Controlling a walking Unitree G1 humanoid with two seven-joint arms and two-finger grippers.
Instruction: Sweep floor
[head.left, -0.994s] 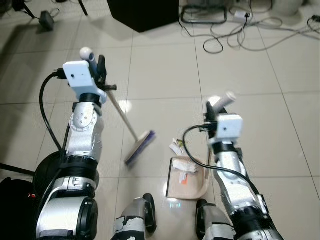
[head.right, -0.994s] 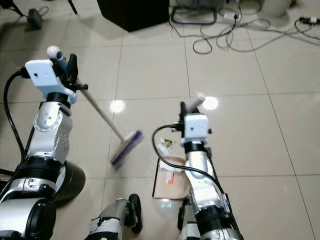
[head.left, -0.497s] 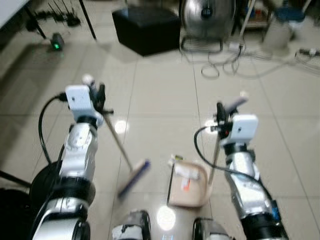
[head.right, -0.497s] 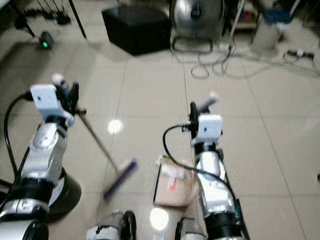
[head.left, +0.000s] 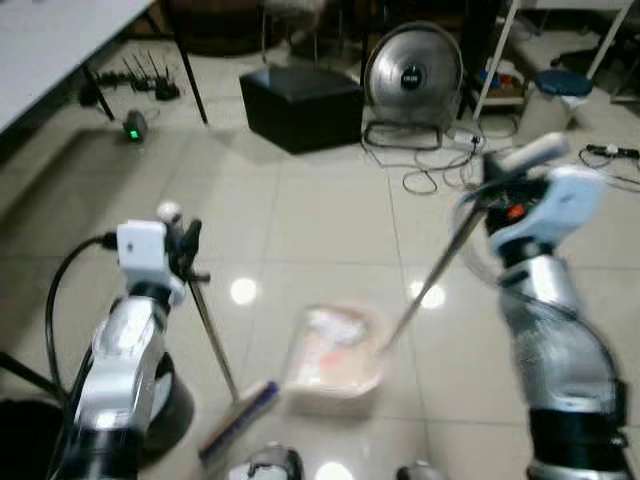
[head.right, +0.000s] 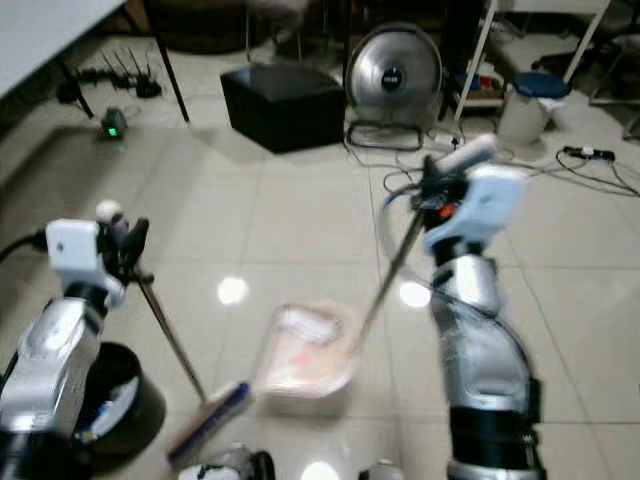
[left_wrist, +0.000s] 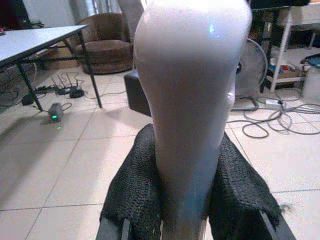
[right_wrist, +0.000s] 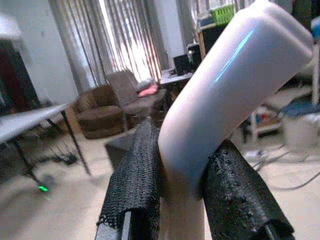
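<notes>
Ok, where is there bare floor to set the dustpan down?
Bare tiles lie ahead between the broom and dustpan and the black box, and off toward the table leg. It is crowded by the fan, where cables sprawl, and by the black bin at the robot's left.

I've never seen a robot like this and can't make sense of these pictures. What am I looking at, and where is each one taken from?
It is a humanoid robot sweeping a tiled floor. Two pictures come from its head, looking down at its own silver arms. The left gripper holds a broom; the right gripper holds a long-handled dustpan with litter in it. The other two pictures come from wrist cameras, each looking along two black fingers clamped on a white handle end. Beyond stand a fan, a black box and cables.
</notes>
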